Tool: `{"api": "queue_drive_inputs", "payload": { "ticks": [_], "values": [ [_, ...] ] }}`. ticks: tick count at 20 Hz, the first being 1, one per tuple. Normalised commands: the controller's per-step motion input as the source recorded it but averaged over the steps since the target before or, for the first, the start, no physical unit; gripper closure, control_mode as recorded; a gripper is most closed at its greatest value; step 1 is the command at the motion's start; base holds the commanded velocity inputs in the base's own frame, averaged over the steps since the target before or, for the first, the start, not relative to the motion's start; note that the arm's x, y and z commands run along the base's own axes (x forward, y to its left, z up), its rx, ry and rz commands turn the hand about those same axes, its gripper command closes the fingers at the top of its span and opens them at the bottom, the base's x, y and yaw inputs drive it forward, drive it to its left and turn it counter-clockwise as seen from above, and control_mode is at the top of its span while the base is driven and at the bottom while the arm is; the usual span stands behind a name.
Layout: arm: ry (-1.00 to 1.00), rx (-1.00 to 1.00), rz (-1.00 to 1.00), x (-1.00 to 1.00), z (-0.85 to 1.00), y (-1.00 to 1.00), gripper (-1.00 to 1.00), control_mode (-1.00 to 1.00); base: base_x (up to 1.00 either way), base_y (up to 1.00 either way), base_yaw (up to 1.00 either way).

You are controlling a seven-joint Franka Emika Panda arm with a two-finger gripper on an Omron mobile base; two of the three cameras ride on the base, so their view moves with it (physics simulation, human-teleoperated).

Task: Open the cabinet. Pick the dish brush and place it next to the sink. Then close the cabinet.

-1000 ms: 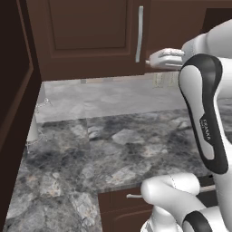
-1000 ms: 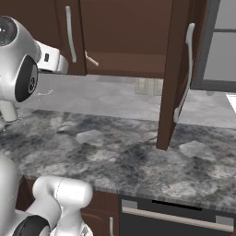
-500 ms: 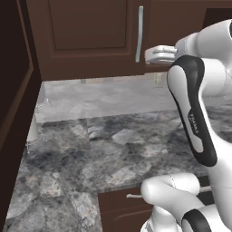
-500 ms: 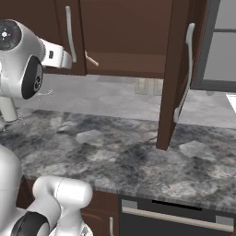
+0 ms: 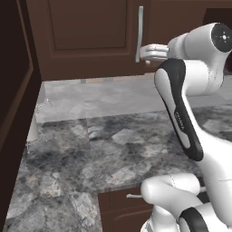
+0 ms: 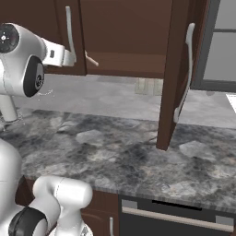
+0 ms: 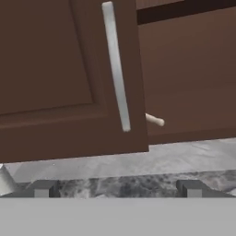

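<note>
The cabinet's left door point(image 5: 86, 36) is closed, and its silver bar handle point(image 5: 140, 34) point(image 6: 69, 32) point(image 7: 116, 69) stands upright. The right door point(image 6: 169, 73) hangs wide open, edge-on over the counter. My gripper point(image 5: 147, 51) point(image 6: 70, 58) point(image 7: 117, 189) is open and empty, just below and short of the left handle. A pale stick point(image 7: 154, 120) point(image 6: 91, 60) pokes out from the open half; no red of the dish brush shows. The sink's basin is out of view; the pale faucet base point(image 5: 32, 129) point(image 6: 7, 108) stands at the counter's left.
A grey marble counter point(image 5: 113, 149) point(image 6: 120, 152) runs below the cabinet. A dark brown panel point(image 5: 13, 113) closes off the left side. A black dishwasher front point(image 6: 175, 216) and a low drawer point(image 5: 127, 201) sit under the counter. A glazed unit point(image 6: 226, 46) is at right.
My gripper has slid sideways toward the closed left door's handle, and the arm's elbow has swung with it. Doors and counter have not moved.
</note>
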Motion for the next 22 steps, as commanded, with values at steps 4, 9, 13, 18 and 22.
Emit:
{"api": "queue_drive_inputs", "payload": {
  "ticks": [4, 9, 13, 18, 22],
  "values": [
    [0.02, 0.0, -0.11, 0.19, 0.28, 0.0, -1.0, -1.0, 0.0, 0.0, 0.0],
    [0.0, -0.02, -0.09, 0.33, 0.07, 0.0, -1.0, -1.0, 0.0, 0.0, 0.0],
    [0.0, -0.01, -0.04, 0.42, -0.1, 0.0, -1.0, -1.0, 0.0, 0.0, 0.0],
    [0.0, 0.0, -0.01, 0.48, -0.06, 0.0, -1.0, -1.0, 0.0, 0.0, 0.0],
    [0.0, 0.0, 0.0, 0.52, -0.03, 0.0, -1.0, -1.0, 0.0, 0.0, 0.0]
  ]
}}
